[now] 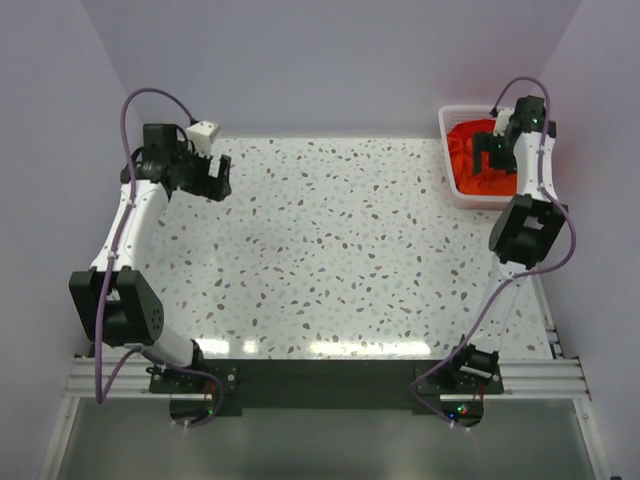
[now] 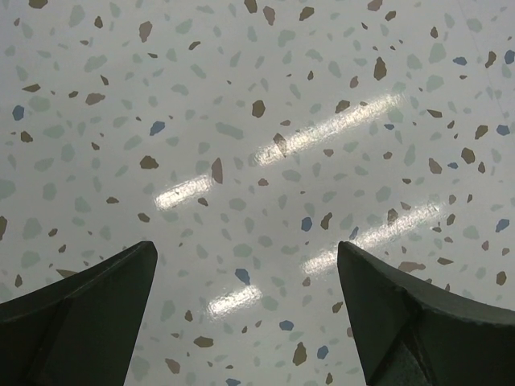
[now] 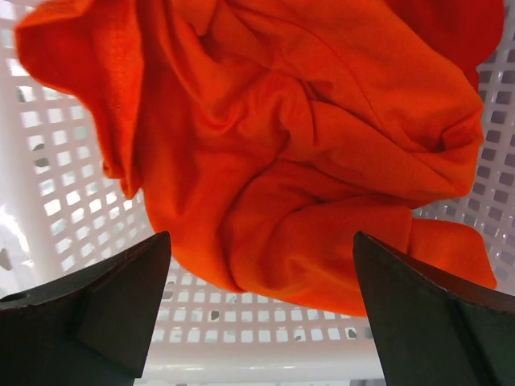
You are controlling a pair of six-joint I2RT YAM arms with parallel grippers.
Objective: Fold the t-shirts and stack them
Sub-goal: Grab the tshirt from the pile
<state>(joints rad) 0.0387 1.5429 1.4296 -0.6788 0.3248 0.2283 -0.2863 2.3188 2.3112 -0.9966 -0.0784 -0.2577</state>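
Both jaws wide, empty. Your right gripper (image 3: 261, 237) hangs over t-shirts (image 3: 306, 145) crumpled in basket (image 3: 48, 201), likely set to pick; left gripper (image 2: 247, 245) hovers over table (image 2: 241, 121).

A white plastic lattice basket (image 1: 446, 135) stands at the far right corner of the surface (image 1: 330, 240), close to the right wall. The surface is glossy white terrazzo, speckled with brown, grey-green and blue chips and streaked with reflected light. Pale lavender walls (image 1: 330, 60) enclose it on three sides. An aluminium rail (image 1: 545, 378) runs along its near edge.
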